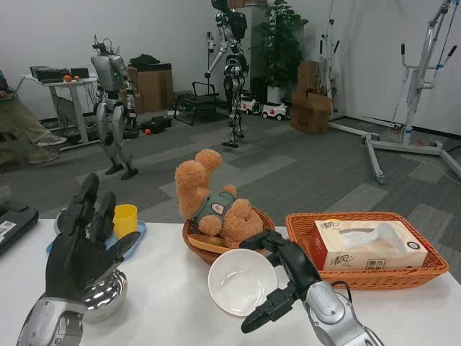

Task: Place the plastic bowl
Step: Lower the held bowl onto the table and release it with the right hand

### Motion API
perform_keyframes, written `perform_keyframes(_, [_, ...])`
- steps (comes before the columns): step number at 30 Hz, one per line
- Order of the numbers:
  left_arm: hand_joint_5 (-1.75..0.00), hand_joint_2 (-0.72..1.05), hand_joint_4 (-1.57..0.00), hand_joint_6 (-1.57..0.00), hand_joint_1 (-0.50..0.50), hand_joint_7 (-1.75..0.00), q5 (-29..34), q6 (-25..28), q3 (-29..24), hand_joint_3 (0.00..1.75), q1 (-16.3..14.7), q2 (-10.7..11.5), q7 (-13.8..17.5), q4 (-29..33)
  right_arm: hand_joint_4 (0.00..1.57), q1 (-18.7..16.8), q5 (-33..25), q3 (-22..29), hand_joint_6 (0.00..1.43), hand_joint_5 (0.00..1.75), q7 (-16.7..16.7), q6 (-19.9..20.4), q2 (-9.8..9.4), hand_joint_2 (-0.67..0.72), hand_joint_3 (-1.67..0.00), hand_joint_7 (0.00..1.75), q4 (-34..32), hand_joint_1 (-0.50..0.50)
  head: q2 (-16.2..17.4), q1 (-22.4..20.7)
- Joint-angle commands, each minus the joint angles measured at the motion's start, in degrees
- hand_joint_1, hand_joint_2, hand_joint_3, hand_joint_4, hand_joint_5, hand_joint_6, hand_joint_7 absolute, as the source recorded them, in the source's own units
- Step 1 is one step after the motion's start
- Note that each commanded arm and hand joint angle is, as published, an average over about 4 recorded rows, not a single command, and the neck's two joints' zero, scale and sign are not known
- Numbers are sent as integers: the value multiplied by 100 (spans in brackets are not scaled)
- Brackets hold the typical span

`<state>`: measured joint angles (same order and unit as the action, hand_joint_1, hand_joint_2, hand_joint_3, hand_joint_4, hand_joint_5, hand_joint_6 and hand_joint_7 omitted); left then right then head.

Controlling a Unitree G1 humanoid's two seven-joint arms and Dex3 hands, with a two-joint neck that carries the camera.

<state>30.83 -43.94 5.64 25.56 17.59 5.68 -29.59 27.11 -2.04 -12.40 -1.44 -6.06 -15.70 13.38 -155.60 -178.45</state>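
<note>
The white plastic bowl (241, 281) is held tilted above the white table (173, 317), in front of the brown wicker basket (196, 245) that is holding a teddy bear (216, 202). The right hand (284, 277) is gripping the bowl's right rim, fingers above and below it. The left hand (83, 249) is hovering spread over a steel bowl (108, 292), near a yellow cup (124, 219). An orange basket (364, 277) is holding a tissue box (371, 245).

Glossy white plastic bowl (242, 281), plush teddy bear (212, 198), woven wicker basket (432, 263)
</note>
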Motion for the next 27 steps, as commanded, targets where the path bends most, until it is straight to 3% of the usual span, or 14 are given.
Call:
perform_keyframes(1, [0,87,0,0,-50,0,11,-26,16,0,-119,-2,3,-56,123,-39,-63,18,126,165,38,26,14,-41,-40,154,42,-1,213,-44])
perform_keyframes(23, [0,87,0,0,-50,0,11,-26,16,0,-122,-2,3,-56,125,-39,-64,5,126,165,38,48,19,-41,-40,155,129,-1,205,-40])
perform_keyframes(27, [0,87,0,0,-50,0,11,-26,16,0,-122,-2,3,-56,126,-17,-11,5,126,165,16,391,36,-41,-40,154,582,-4,226,-38])
